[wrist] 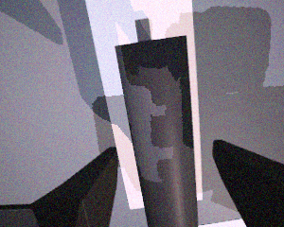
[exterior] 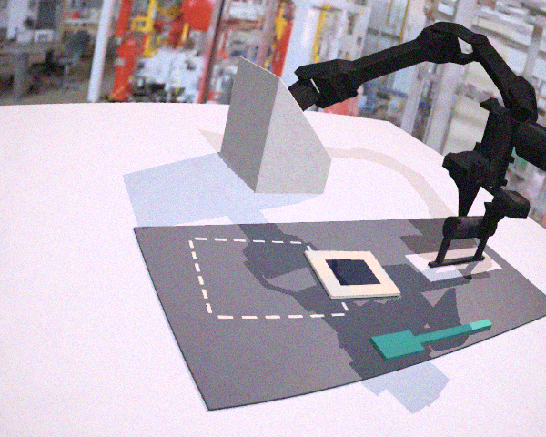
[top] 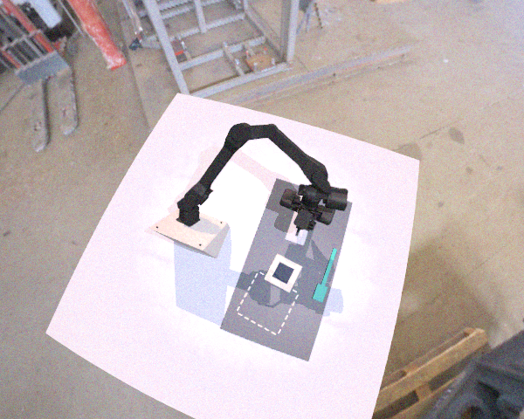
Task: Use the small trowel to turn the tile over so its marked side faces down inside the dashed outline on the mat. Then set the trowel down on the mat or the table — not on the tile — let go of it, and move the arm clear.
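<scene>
The tile (top: 283, 272) (exterior: 353, 273) is cream with a dark square on its upper face. It lies flat on the mat (top: 293, 345) (exterior: 264, 361), across the end of the dashed outline (exterior: 225, 317) nearer my arm's gripper. The small trowel has a dark round handle (top: 304, 221) (exterior: 461, 228) (wrist: 168, 189) on two posts above a pale flat blade (exterior: 421, 263). The blade appears down on the mat, clear of the tile. My gripper (top: 306, 216) (exterior: 476, 223) (wrist: 165, 150) is open around the handle, with a gap on each side in the wrist view. Full contact under the blade is hard to see.
A teal paddle-shaped tool (top: 320, 292) (exterior: 398, 345) lies near the mat's long outer edge, beside the tile. The wedge-shaped arm base (top: 185, 230) (exterior: 292, 146) stands on the white table (top: 131, 315) (exterior: 75, 329) across from it. Arm shadows fall over the tile's surroundings.
</scene>
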{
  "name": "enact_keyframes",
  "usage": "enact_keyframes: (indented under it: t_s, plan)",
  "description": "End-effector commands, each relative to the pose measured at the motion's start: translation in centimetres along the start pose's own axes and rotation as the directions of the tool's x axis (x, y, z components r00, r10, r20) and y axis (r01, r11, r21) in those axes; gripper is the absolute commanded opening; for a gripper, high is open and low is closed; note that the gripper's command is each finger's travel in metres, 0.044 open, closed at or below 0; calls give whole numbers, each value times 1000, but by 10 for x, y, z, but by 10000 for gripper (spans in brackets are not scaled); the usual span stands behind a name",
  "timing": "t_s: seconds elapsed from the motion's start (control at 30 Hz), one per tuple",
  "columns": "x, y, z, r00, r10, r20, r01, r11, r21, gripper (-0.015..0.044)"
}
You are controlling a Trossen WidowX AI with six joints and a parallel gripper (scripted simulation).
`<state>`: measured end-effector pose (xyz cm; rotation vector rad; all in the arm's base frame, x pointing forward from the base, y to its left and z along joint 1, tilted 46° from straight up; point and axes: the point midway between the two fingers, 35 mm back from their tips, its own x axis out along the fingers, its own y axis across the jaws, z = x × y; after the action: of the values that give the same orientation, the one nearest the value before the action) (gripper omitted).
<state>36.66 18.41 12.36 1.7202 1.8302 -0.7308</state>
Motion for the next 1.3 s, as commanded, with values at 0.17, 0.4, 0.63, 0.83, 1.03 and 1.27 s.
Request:
enact_keyframes:
  t_s: [0.17, 0.4, 0.63, 0.83, 1.03, 1.27]
  plan:
    - [-43, -3, 0, 1000, -1, 0, 1, 1000, 27, 270]
    - [-44, 0, 0, 1000, -1, 2, 1, 999, -42, 270]
    - [-42, 2, 0, 1000, -1, 3, 2, 997, -83, 270]
    - [-32, 2, 0, 1000, -1, 3, 1, 997, -83, 270]
    - [-23, 2, 0, 1000, -1, 3, 1, 997, -83, 270]
    - [-11, 2, 0, 1000, -1, 2, 1, 997, -83, 270]
